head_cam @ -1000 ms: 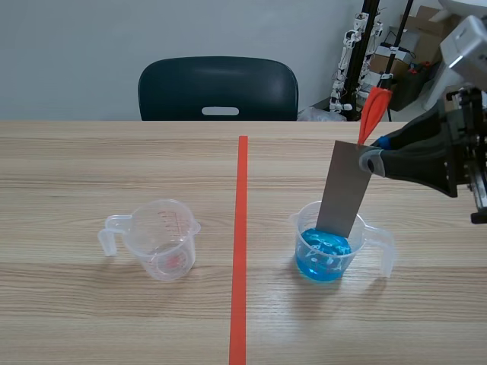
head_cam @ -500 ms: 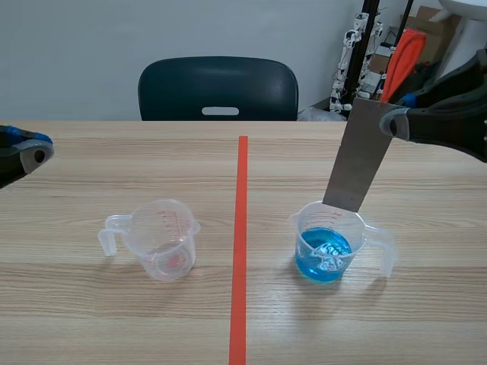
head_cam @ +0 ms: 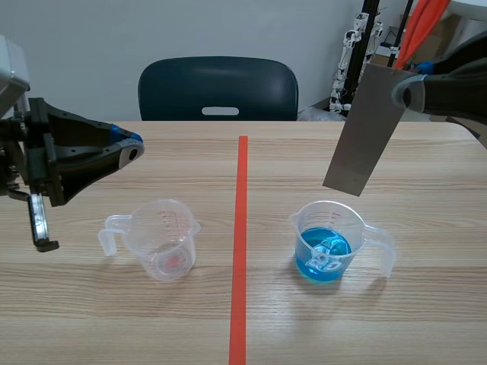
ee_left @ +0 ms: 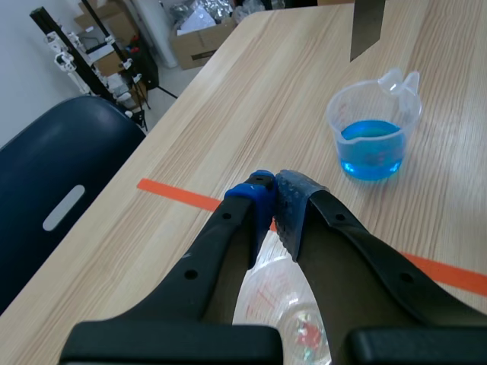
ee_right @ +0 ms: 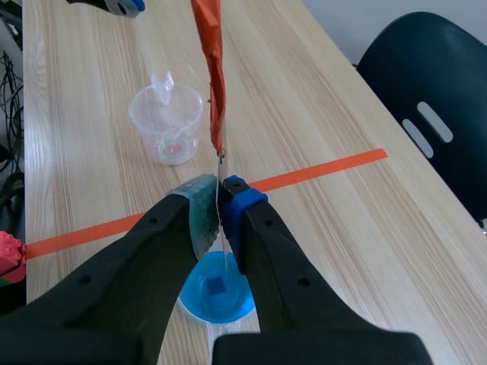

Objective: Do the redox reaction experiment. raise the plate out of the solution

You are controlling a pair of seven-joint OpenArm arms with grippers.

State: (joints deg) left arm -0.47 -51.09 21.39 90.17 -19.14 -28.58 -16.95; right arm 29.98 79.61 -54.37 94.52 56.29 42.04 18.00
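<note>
In the scene view, the right hand (head_cam: pixel 402 92) is closed tight on the top corner of the grey plate (head_cam: pixel 365 129). The plate hangs tilted above the cup of blue liquid (head_cam: pixel 329 245), and its bottom edge is out of the cup. The empty cup (head_cam: pixel 161 240) stands well apart on the surface (head_cam: pixel 114 319).

In the left wrist view, the left hand (ee_left: pixel 272 194) is closed on nothing, above the empty cup (ee_left: pixel 283 323).

In the right wrist view, the right hand (ee_right: pixel 221 199) pinches the thin plate edge-on, with an orange strip (ee_right: pixel 212 72) at its top. The blue cup (ee_right: pixel 217 293) sits right below.

I think the lifting step is about done. Next, the plate should be held steady over the cup, so drips fall back in.
</note>
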